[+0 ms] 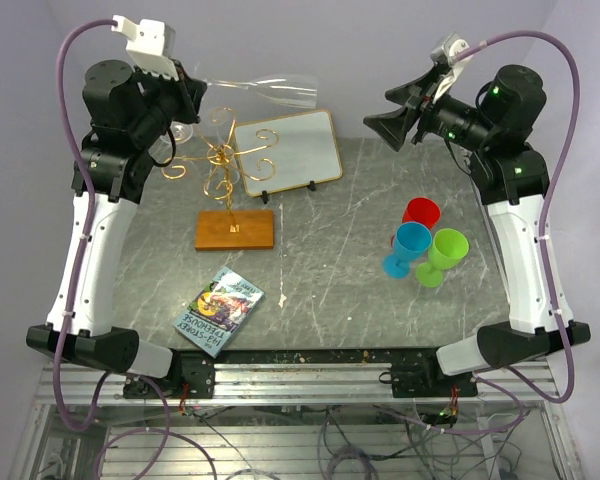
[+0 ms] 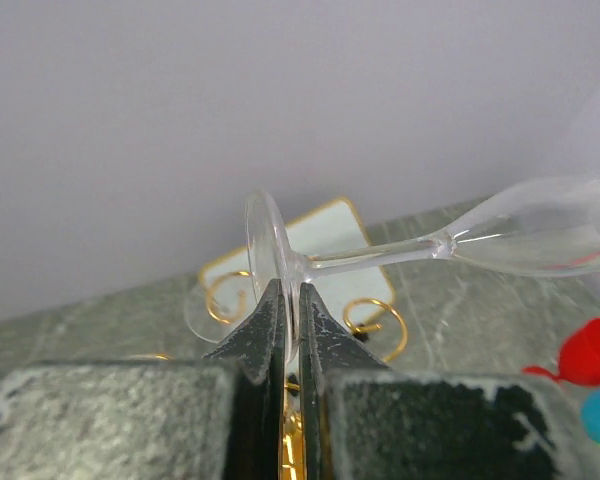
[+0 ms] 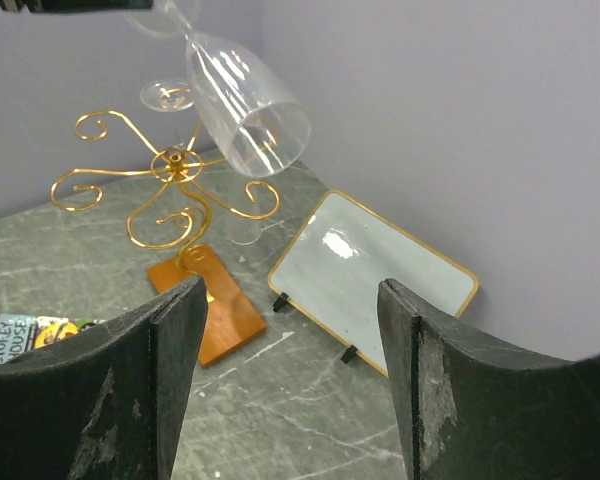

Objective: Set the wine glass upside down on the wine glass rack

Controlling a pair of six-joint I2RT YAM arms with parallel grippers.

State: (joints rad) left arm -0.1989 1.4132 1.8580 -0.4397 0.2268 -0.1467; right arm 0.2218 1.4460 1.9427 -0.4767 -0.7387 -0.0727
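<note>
Two wine glasses (image 1: 280, 90), three plastic goblets (image 1: 413, 245), one rack (image 1: 223, 160), book (image 1: 218, 311), board (image 1: 285, 148)

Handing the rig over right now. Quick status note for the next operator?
Left gripper: shut on the foot of the wine glass, which is held roughly sideways in the air over the rack.
Right gripper: open, raised, holding nothing.
Rack: upright on the table, beside the white board.
Done: glass picked up.
Left: turn it upside down, slide its foot into a rack arm, release.
</note>
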